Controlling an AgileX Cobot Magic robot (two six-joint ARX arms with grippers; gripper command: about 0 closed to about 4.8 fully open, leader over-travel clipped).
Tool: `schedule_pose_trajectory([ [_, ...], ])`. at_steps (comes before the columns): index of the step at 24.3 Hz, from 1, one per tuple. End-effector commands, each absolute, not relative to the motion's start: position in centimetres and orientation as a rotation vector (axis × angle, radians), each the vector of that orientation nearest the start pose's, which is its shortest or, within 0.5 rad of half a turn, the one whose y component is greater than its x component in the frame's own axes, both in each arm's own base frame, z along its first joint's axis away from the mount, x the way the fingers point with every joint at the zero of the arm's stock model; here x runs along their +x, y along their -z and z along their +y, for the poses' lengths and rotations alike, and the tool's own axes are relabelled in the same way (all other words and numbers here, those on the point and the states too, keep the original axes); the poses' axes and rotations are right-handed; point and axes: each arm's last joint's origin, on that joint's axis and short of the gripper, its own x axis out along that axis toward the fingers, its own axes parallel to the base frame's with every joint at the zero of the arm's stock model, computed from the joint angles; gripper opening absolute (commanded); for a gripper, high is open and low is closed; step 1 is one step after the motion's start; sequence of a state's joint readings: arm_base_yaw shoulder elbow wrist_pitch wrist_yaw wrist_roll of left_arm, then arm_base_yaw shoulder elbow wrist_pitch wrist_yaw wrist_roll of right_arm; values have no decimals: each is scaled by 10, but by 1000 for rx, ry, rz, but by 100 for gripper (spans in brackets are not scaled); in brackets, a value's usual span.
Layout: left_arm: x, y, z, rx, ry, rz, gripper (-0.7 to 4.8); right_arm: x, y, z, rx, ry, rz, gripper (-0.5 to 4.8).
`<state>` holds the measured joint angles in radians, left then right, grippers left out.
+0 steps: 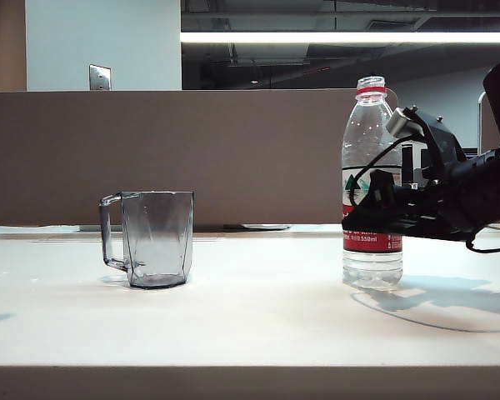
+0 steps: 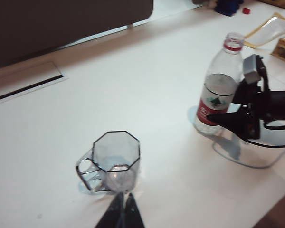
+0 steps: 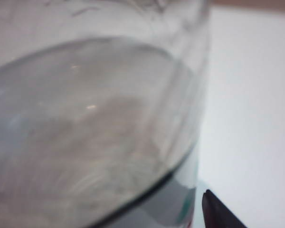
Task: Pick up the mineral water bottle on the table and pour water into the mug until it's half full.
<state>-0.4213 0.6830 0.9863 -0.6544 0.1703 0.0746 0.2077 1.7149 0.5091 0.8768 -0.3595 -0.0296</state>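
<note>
The mineral water bottle (image 1: pixel 372 142) (image 2: pixel 222 80) stands upright on the right of the table (image 1: pixel 250 317), with no cap on its red-ringed neck. My right gripper (image 1: pixel 354 221) (image 2: pixel 211 117) reaches in level at label height, open, with a jaw on each side of the bottle. In the right wrist view the bottle (image 3: pixel 95 118) fills the picture, and one dark finger (image 3: pixel 217 213) stands just off its side. The grey faceted mug (image 1: pixel 157 237) (image 2: pixel 116 156) stands on the left and looks empty. My left gripper (image 2: pixel 124 195) is shut, held high and well away from the mug. I cannot make out the water level.
A brown partition (image 1: pixel 150 150) runs along the back of the table. The right arm's cable (image 2: pixel 256 161) loops over the tabletop beside the bottle. Packets (image 2: pixel 270 28) and a small red cap (image 2: pixel 246 10) lie at the far corner. A dark slot (image 2: pixel 28 88) crosses the table surface.
</note>
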Motion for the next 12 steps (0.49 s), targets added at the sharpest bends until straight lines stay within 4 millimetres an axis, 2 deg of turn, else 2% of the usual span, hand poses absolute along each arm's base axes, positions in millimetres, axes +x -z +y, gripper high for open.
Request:
schedule_pose_trajectory([
  [1, 109, -370, -53, 118, 556, 314, -5, 285, -131, 71, -3, -566, 295, 470],
  [3, 109, -370, -53, 118, 555, 314, -5, 285, -131, 71, -3, -566, 294, 460],
  [4, 109, -370, -53, 118, 555, 314, -5, 285, -131, 71, -2, -566, 294, 396],
  [5, 109, -370, -53, 118, 555, 314, -5, 285, -131, 71, -3, -566, 294, 297],
  [6, 109, -370, -53, 118, 555, 314, -5, 285, -131, 71, -2, -566, 294, 272],
  [12, 109, -370, -53, 118, 555, 314, -5, 285, -131, 71, -2, -569, 294, 273],
])
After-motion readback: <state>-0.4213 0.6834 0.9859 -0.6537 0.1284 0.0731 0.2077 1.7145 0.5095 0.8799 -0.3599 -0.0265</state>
